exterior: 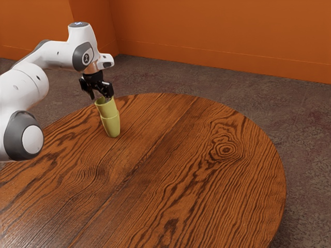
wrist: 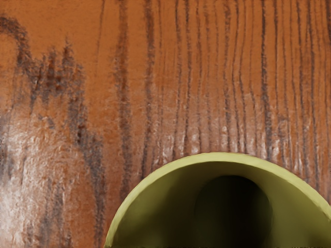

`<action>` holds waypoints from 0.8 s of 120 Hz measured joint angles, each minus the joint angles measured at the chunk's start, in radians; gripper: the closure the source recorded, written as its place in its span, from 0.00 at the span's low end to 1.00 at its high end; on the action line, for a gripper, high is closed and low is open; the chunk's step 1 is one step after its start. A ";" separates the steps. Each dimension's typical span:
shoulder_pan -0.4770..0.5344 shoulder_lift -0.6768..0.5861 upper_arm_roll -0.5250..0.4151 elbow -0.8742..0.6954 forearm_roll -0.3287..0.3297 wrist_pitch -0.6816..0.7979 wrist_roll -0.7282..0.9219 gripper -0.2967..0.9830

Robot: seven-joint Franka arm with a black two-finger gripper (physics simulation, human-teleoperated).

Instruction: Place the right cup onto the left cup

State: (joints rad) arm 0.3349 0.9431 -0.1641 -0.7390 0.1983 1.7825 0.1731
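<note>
Two yellow-green cups stand stacked on the table, the upper cup (exterior: 107,108) sitting in the mouth of the lower cup (exterior: 111,127). At the upper cup's rim is my black gripper (exterior: 101,97), open, its fingers spread apart just over the mouth. Seen from the hand, the upper cup's rim (wrist: 222,157) curves across the lower edge, with its dark hollow inside. The lower cup's own rim is around the upper cup's lower part.
The round wooden table (exterior: 170,155) extends from the cups toward the exterior view's right and front. Its far curved edge lies close behind the cups. Beyond are a grey floor (exterior: 305,124) and orange walls (exterior: 222,36).
</note>
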 joint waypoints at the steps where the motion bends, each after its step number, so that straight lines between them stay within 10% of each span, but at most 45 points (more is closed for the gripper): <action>1: -0.001 -0.003 0.000 -0.003 0.001 0.000 0.000 0.31; 96: -0.191 -0.805 0.055 -0.776 -0.052 -0.173 -0.011 0.23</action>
State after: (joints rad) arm 0.1441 0.1386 -0.1094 -1.5151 0.1463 1.6097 0.1624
